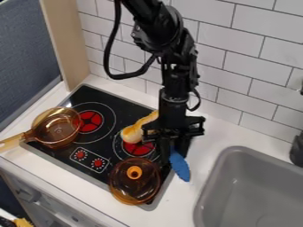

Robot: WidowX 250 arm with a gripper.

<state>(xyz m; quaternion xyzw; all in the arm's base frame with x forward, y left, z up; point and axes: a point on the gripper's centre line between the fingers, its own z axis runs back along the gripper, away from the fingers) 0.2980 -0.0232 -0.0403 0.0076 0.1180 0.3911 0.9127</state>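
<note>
The black gripper (172, 153) hangs down over the right edge of the stove, pointing at the counter. A blue, elongated thing (180, 166) emerges from directly under it and slants toward the lower right; its upper part is hidden by the gripper, which holds it. Just left of the gripper, a yellow-and-tan toy shaped like a drumstick (132, 133) lies across the right burner. An amber see-through lid (135, 179) with an orange knob rests below, at the stove's front right corner.
On the left burner side of the black stove (110, 98) stands an amber pan (58, 127), its pale handle jutting left over the counter edge. A grey sink (254, 188) is set into the counter at the right. White wall tiles (237, 62) rise behind the arm.
</note>
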